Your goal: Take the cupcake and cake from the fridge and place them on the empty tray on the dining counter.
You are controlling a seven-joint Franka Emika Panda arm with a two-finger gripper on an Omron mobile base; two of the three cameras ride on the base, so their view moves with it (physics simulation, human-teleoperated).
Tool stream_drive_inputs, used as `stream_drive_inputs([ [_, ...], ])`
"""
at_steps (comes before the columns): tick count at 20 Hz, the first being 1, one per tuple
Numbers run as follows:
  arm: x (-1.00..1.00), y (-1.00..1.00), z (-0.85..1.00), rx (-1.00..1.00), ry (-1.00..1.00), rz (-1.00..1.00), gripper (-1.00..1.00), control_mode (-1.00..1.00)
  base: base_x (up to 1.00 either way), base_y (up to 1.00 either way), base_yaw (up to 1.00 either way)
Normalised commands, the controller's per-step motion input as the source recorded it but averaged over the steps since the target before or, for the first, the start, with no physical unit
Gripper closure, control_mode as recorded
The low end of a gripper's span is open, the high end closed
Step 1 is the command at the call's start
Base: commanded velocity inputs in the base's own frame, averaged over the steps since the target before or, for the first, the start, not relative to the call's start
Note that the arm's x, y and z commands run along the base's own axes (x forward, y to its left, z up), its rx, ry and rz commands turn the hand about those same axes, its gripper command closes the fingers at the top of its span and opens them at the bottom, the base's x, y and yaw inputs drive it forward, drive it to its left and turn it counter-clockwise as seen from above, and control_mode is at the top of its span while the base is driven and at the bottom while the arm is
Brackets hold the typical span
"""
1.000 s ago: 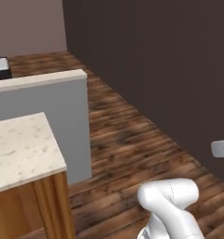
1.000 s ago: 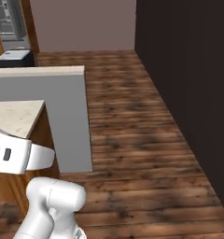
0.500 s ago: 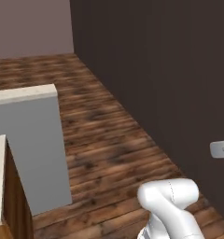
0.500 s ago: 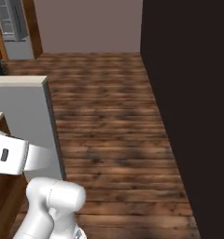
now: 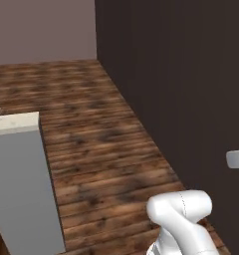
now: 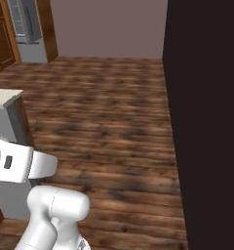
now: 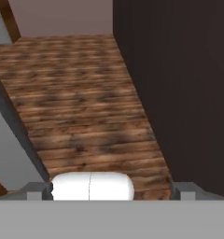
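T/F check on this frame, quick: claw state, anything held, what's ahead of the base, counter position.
1. The claw is open with nothing between its fingertips. True.
2. A cupcake sits on the wooden floor ahead. False: the planks ahead are bare.
3. In the left base view, the dark wall runs along the right side. True.
4. The counter end with its beige top is on the right in the left base view. False: it is at the left edge.
5. The blue tray rests on that counter end. False: the visible bit of top carries nothing.
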Motion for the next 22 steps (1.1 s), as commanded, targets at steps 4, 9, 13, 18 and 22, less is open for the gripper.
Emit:
stream_drive_inputs([
  [4, 0.00, 0.00, 0.00, 0.00, 0.00, 0.00, -1.00, 1.00, 1.00, -0.27, 0.18],
  [9, 0.00, 0.00, 0.00, 0.00, 0.00, 0.00, -1.00, 1.00, 1.00, -0.11, 0.15],
  [13, 0.00, 0.00, 0.00, 0.00, 0.00, 0.00, -1.00, 1.00, 1.00, -0.05, 0.13],
  [18, 0.00, 0.00, 0.00, 0.00, 0.00, 0.00, -1.00, 1.00, 1.00, 0.00, 0.13],
  [22, 0.00, 0.00, 0.00, 0.00, 0.00, 0.00, -1.00, 1.00, 1.00, 0.00, 0.11],
])
